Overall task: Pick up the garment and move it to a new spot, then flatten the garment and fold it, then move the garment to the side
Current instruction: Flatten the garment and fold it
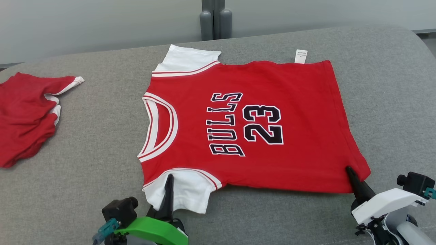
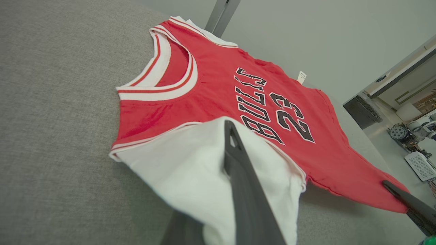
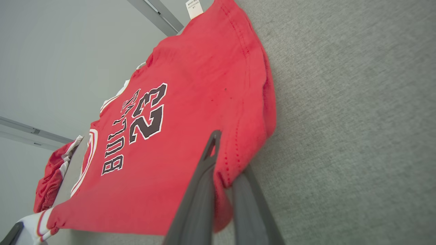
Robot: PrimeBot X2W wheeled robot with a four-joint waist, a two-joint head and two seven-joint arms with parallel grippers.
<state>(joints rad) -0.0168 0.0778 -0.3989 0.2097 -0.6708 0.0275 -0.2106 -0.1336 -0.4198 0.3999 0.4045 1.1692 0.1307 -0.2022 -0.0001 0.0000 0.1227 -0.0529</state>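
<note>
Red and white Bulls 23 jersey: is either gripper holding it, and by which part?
Both hold the red jersey: the left gripper is shut on its near white sleeve, the right gripper on its near hem corner.

Bright, even indoor light from above, without glare. A soft, narrow shadow lies under the near edge of the red jersey point(image 1: 259, 102) on the grey fabric surface point(image 1: 85, 153). The head view is sharp; both wrist views stretch and tilt towards their edges.

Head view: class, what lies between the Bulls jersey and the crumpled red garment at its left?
A bare stretch of grey cushion separates the jersey from the crumpled red garment, seen in the head view.
</note>
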